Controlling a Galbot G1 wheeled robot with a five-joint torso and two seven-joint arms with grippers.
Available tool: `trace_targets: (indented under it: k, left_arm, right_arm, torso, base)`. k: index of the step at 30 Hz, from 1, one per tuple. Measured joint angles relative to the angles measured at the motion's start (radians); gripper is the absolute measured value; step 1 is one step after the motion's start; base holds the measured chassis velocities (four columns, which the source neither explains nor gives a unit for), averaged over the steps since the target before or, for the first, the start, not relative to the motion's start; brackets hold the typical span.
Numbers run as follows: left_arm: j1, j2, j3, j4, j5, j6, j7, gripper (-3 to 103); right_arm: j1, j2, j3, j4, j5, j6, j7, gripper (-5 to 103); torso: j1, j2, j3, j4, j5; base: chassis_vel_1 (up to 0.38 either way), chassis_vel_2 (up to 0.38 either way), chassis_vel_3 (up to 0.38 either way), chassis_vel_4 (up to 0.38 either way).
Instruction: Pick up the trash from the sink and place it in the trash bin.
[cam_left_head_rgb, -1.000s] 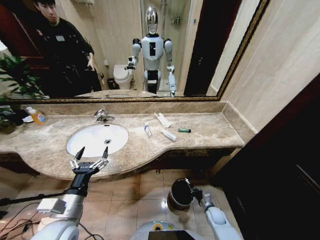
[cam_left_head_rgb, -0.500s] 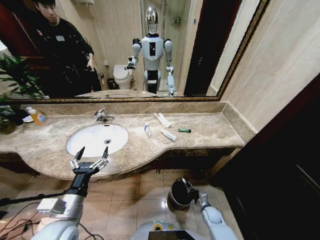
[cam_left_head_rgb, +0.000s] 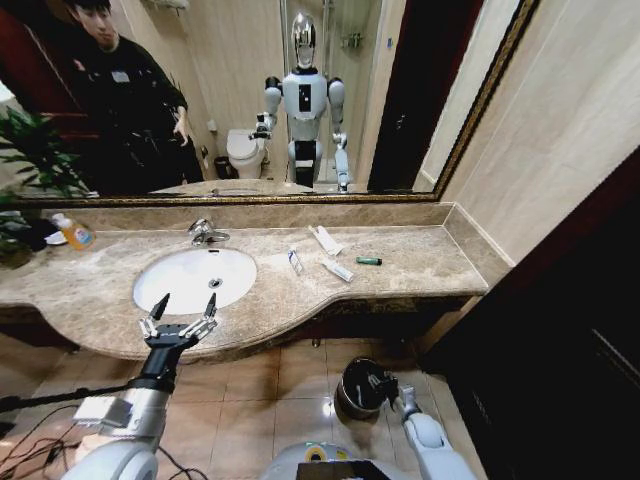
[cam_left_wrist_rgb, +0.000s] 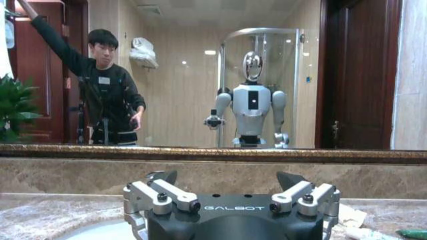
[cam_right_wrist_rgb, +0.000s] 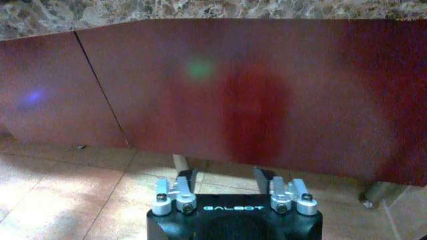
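**Pre-grasp: no trash picked yet**

I am holding my left claw (cam_left_head_rgb: 183, 312) wide open and empty at the sink (cam_left_head_rgb: 150, 290) edge. Trash (cam_left_head_rgb: 337, 269) is lying on the table (cam_left_head_rgb: 420, 262), well apart. Right claw (cam_left_head_rgb: 383, 381), open and empty, is hanging over the mouth of the trash bin (cam_left_head_rgb: 352, 402). Next I judge a reach across.

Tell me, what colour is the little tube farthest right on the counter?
Green. The little tube shows best in the head view.
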Motion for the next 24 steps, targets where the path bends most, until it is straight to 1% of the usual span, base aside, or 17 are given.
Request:
trace_targets:
  k: [3,5,7,8,10,15,24]
  left_arm:
    - [0.0,0.0,0.0,0.0,0.0,0.0,0.0,100]
    - [0.0,0.0,0.0,0.0,0.0,0.0,0.0,100]
    - [0.0,0.0,0.0,0.0,0.0,0.0,0.0,100]
    - [0.0,0.0,0.0,0.0,0.0,0.0,0.0,100]
    - [0.0,0.0,0.0,0.0,0.0,0.0,0.0,100]
    - [0.0,0.0,0.0,0.0,0.0,0.0,0.0,100]
    - [0.0,0.0,0.0,0.0,0.0,0.0,0.0,100]
  right_arm:
    - [0.001,-0.002,-0.001,-0.009,-0.002,0.006,0.003,78]
    - [0.001,-0.003,-0.001,-0.01,-0.002,0.007,0.003,78]
    - [0.001,-0.004,-0.001,-0.012,-0.002,0.008,0.007,88]
    - [0.001,-0.004,-0.001,-0.012,-0.002,0.008,0.007,88]
    - [0.001,-0.006,-0.001,-0.011,-0.001,0.009,0.01,97]
    - [0.001,-0.011,-0.001,-0.01,-0.001,0.009,0.013,100]
    - [0.001,-0.018,0.0,-0.019,0.001,0.019,0.02,100]
  torso:
    - [0.0,0.0,0.0,0.0,0.0]
    - [0.0,0.0,0.0,0.0,0.0]
    - [0.0,0.0,0.0,0.0,0.0001]
    - [0.0,0.0,0.0,0.0,0.0001]
    - [0.0,0.0,0.0,0.0,0.0]
    - [0.0,0.0,0.0,0.0,0.0]
    - [0.0,0.0,0.0,0.0,0.0]
  base:
    - [0.0,0.0,0.0,0.0]
    - [0.0,0.0,0.0,0.0]
    - [0.0,0.0,0.0,0.0]
    - [0.0,0.0,0.0,0.0]
    - [0.0,0.0,0.0,0.0]
    - [0.0,0.0,0.0,0.0]
    - [0.0,0.0,0.0,0.0]
